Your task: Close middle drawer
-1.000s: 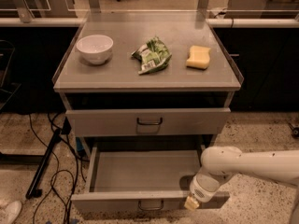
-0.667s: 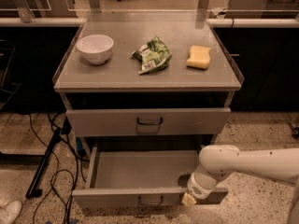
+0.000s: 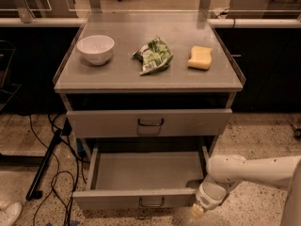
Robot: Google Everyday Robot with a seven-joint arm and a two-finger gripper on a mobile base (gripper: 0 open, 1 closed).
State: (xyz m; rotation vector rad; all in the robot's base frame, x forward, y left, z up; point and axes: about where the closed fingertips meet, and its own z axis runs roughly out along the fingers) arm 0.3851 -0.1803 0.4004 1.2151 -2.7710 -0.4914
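The middle drawer (image 3: 117,199) of a grey metal cart is pulled far out and its tray is empty. Its low front has a small dark loop handle (image 3: 151,202) at centre. My gripper (image 3: 199,211) hangs from the white arm (image 3: 254,169) that comes in from the right. It is low at the right end of the drawer's front, just outside the front right corner. The drawer above (image 3: 108,124), with a taller front and larger handle (image 3: 150,122), sits nearly closed. The lowest drawer is out of view.
On the cart top (image 3: 117,76) stand a white bowl (image 3: 95,49), a green snack bag (image 3: 153,55) and a yellow sponge (image 3: 201,58). Black cables (image 3: 51,168) and a stand leg lie on the speckled floor to the left. Dark counters run behind the cart.
My gripper has shifted slightly, staying at the right end of the middle drawer's front. The drawer is still far out, with little visible movement.
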